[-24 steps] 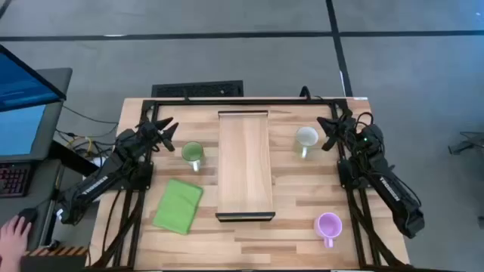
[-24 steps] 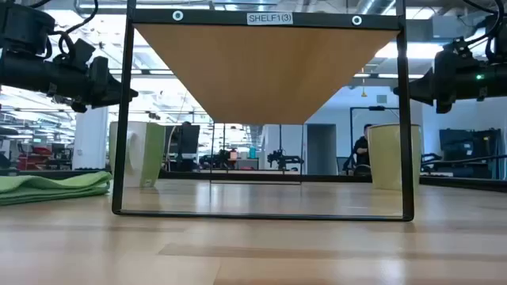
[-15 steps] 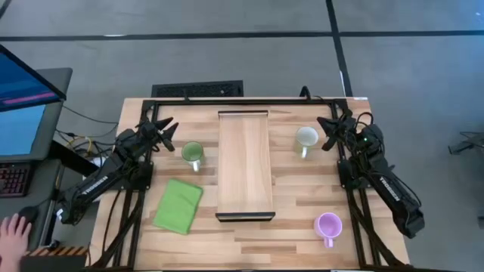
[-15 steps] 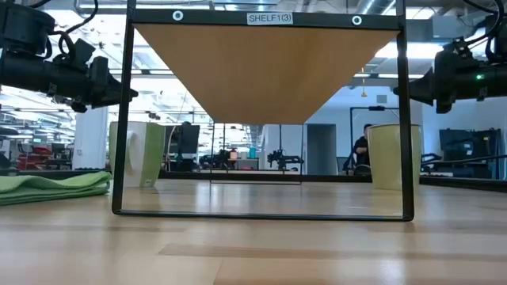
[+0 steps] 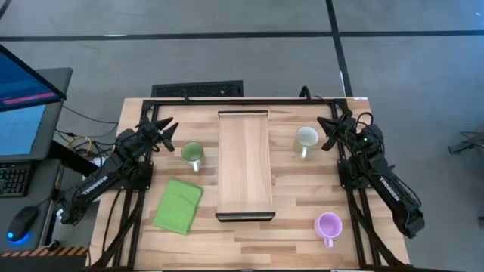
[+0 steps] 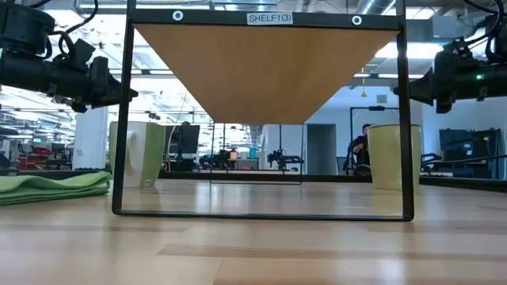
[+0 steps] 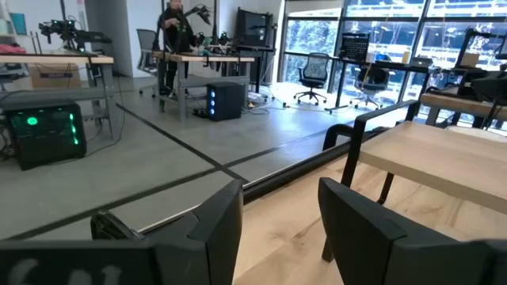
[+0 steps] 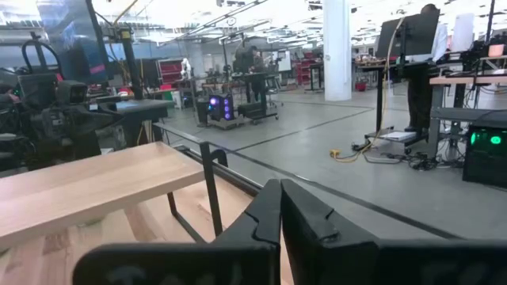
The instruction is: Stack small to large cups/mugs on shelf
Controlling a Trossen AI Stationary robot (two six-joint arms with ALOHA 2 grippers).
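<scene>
Along table (image 5: 249,234) centre: long pale-wood shelf (image 5: 245,162), bare. Round mugs: green mug (image 5: 192,153) left, white mug (image 5: 306,138) right, purple mug (image 5: 328,225) near right corner. Left gripper (image 5: 168,125) parted, empty; right gripper (image 5: 326,124) closed, empty.

From my station I list: shelf (image 5: 245,162), pale smooth wood board, thin dark metal frame. Tabletop (image 5: 287,227), light wooden slats, matt. White mug (image 5: 306,138), green mug (image 5: 192,153), purple mug (image 5: 328,225): smooth, faintly glossy. Folded green cloth (image 5: 178,205), soft, matt.
</scene>
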